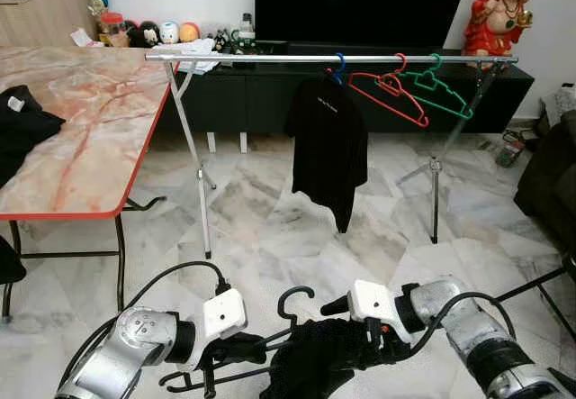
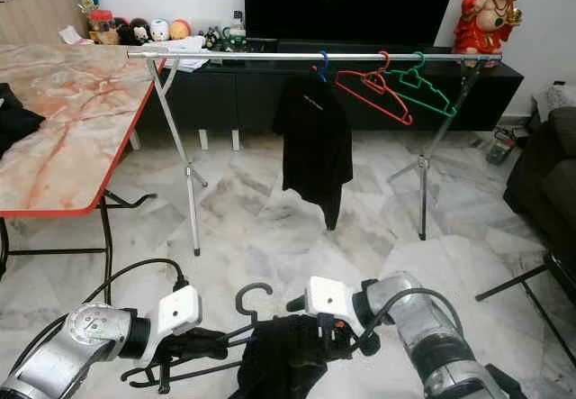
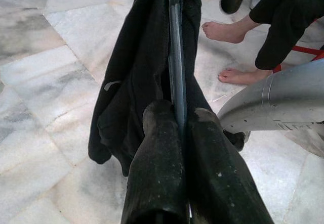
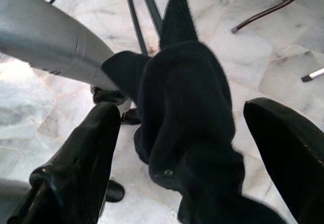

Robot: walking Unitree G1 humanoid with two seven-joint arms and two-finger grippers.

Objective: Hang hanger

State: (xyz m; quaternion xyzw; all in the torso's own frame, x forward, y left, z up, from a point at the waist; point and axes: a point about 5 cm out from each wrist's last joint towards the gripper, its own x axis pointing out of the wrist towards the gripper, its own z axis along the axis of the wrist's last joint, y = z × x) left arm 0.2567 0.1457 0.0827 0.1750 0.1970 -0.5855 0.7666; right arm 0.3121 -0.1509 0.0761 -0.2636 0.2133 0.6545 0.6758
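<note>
Both arms bent inward, low before the body. Left claw (image 3: 179, 133) fingers pinched together. Right claw (image 4: 187, 148) fingers spread wide.

Polished, glossy marble floor (image 1: 270, 228) with grey veining; glossy marble-look table top (image 1: 85, 120), pinkish, edged in red, on thin dark metal legs. Bright smooth metal rail (image 1: 297, 58) on matching metal legs, carrying a matt black cloth shirt (image 1: 326, 147) and shiny plastic hangers, red (image 1: 389, 95) and green (image 1: 441, 89). Brushed silver metal on both arms, white plastic at the wrists, matt black rubbery fingers (image 3: 157, 178) scuffed with pale specks, a smooth dark plastic hanger (image 1: 290, 302) and soft, fuzzy black cloth (image 4: 187, 113).
</note>
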